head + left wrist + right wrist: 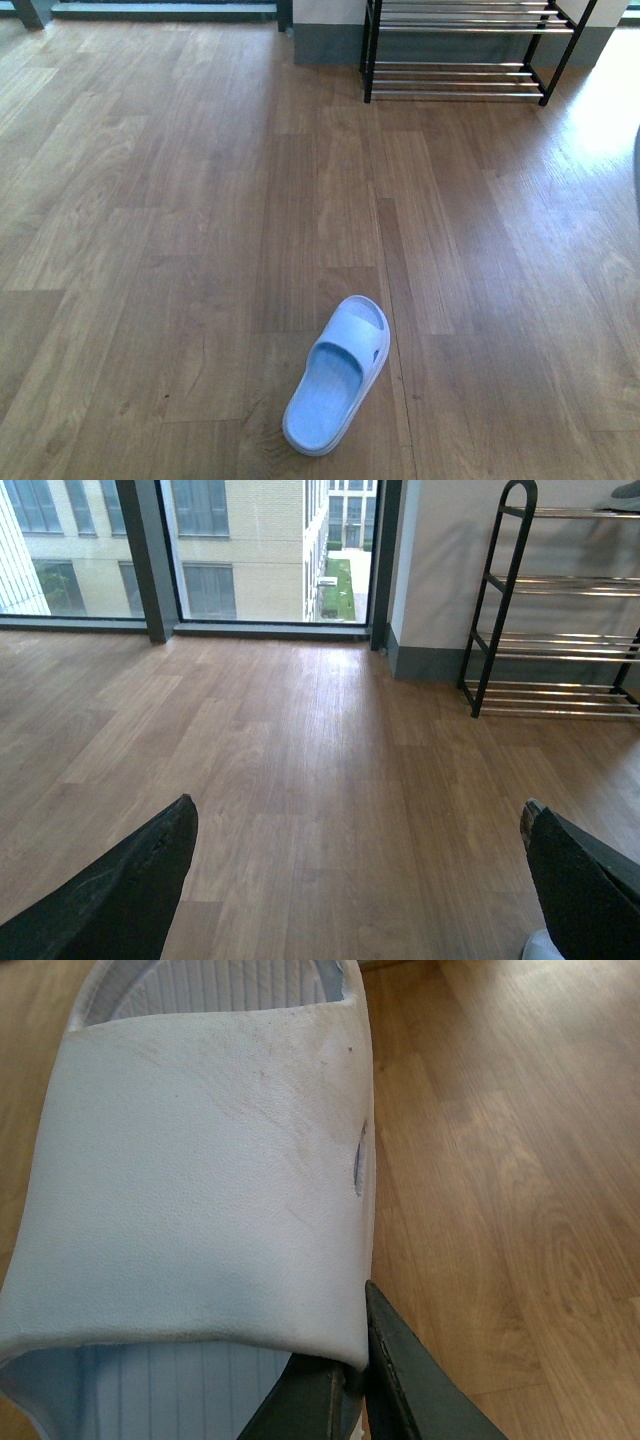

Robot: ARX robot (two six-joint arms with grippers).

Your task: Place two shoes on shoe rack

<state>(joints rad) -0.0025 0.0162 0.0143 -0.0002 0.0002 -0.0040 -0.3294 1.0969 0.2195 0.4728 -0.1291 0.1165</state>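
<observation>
Progress is looking slight: neither shoe is resting on the shoe rack (460, 50), which we are seeing at the upper right of the front view, its chrome rods showing bare on the tiers in frame. One pale blue slide sandal (335, 375) is lying on the wooden floor (150, 200) at the lower centre of that view. Its toe is pointing toward the rack, it is sitting well apart from it, and no arm is showing near it.

In the right wrist view we are looking closely onto the strap of a second slide (200, 1170). The right gripper (358, 1370) is appearing pinched on the strap's edge, one dark finger outside it and one beneath. We are judging this to be the other shoe of the pair, since no gripper is showing beside the one on the floor. Whether it is lifted clear of the floor we cannot tell.

The left gripper (358, 808) is hanging with its fingers spread wide and nothing between them, facing the rack and a window (250, 550).

So we are reckoning both placements are outstanding: the gripped slide is needing carrying to a tier, and the floor sandal is waiting to be picked up after it.
</observation>
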